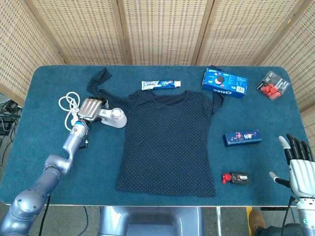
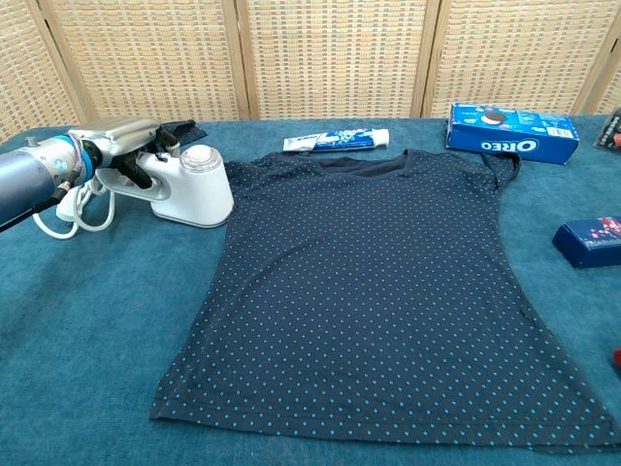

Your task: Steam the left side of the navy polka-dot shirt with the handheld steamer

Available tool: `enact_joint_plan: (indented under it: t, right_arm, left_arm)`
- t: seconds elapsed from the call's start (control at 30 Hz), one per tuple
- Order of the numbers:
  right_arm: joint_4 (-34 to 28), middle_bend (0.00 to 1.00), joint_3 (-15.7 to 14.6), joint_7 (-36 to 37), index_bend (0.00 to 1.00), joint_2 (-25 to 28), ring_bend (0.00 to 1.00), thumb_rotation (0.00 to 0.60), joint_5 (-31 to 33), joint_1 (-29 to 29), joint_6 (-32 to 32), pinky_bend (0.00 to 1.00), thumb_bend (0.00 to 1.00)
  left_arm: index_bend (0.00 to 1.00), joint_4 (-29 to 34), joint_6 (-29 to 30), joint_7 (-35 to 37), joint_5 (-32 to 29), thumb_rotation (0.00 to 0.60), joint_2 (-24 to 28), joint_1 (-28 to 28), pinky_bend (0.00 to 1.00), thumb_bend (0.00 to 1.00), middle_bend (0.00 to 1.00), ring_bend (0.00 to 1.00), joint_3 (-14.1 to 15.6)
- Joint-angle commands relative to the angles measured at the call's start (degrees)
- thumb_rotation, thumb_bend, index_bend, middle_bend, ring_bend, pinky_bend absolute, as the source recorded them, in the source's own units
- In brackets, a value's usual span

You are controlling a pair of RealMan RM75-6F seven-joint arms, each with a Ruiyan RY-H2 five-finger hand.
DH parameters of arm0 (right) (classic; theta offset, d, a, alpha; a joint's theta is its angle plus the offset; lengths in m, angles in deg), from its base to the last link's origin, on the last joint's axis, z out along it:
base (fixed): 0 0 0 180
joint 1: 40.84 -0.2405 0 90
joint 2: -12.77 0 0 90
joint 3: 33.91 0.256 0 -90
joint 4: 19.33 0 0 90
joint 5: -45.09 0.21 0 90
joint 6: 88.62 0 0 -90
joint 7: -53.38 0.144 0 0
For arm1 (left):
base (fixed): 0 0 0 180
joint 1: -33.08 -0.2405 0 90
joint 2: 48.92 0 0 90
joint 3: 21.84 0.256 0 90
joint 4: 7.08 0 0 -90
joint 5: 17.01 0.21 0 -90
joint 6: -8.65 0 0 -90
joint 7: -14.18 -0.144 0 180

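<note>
Since the job was the shirt's left side, it made sense that the left hand (image 1: 90, 107) had its fingers wrapped round the handle of the steamer (image 2: 191, 184), which sat on the table (image 1: 44, 142) right at the left sleeve edge of the navy polka-dot shirt (image 1: 170, 140), spread flat mid-table. Its cord (image 1: 67, 104) trailed off behind. The right hand (image 1: 299, 164) idled at the table's near right corner, fingers spread, holding nothing. Couldn't tell whether the steamer's plate actually touched fabric, and the grip underneath was hidden.
</note>
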Motion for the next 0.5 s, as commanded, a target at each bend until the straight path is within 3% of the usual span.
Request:
enact_joint_plan:
  t: [0.03,0.23,0.37,0.5]
  right_arm:
    - [0.0,0.0,-0.1,-0.1,0.02,0.0,0.0,0.6,-0.1,0.0,0.0,0.0,0.0]
    - [-0.2,0.0,-0.2,-0.5,0.02,-0.1,0.0,0.6,-0.3,0.1,-0.3,0.0,0.0]
    - [-0.3,0.0,-0.3,-0.7,0.02,-0.2,0.0,0.6,-0.5,0.1,-0.3,0.0,0.0]
    - [-0.4,0.0,-0.4,-0.8,0.02,-0.2,0.0,0.6,-0.7,0.1,-0.5,0.0,0.0]
  left_arm:
    - [0.69,-0.6,0.8,0.9,0.7,0.6,-0.2,-0.5,0.52,0.57,0.53,0.5,0.8]
    - [0.84,-1.4,1.0,2.0,1.0,0.6,-0.2,-0.8,0.64,0.58,0.63,0.59,1.3]
    - [0.99,-1.5,1.7,2.2,0.8,0.6,-0.3,-1.2,0.71,0.69,0.74,0.66,1.3]
    - [1.0,-1.4,3.2,3.1,0.8,0.6,-0.1,-1.9,0.78,0.73,0.82,0.72,1.3]
